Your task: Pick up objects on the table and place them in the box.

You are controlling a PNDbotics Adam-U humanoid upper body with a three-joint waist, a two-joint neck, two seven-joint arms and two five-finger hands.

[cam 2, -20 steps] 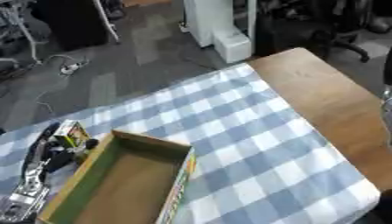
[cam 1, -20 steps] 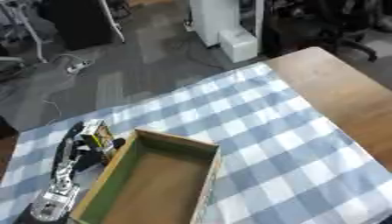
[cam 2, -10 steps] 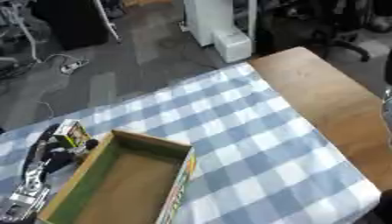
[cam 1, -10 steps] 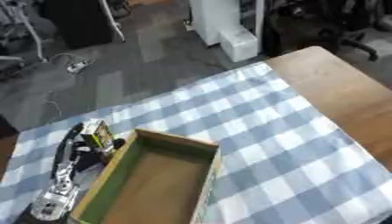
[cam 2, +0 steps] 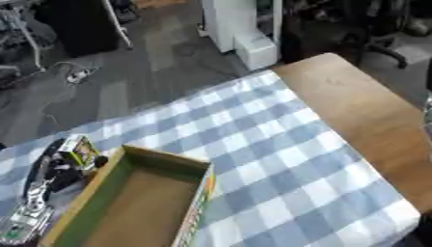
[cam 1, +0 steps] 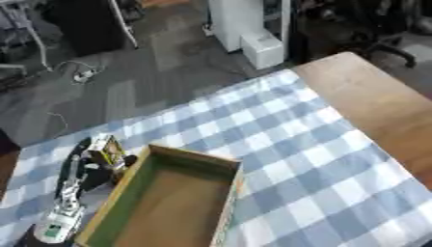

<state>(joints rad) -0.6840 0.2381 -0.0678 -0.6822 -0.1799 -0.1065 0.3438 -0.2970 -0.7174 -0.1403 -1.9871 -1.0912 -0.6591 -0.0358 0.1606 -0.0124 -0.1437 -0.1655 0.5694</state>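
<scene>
Holding a small yellow-green packet [cam 1: 106,148], the left robot hand [cam 1: 94,164] sits just beside the box's [cam 1: 221,166] left wall.

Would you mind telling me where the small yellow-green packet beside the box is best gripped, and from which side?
Probably across its upper edge, coming from above and the far side. The small yellow-green packet is tilted just beside the box wall, in the left robot hand, so its lower and box-side faces look blocked. That hand already holds it.

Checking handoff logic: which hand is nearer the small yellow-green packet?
Left. The left hand is at the packet, just left of the box. The right hand is partly in view at the right edge.
</scene>
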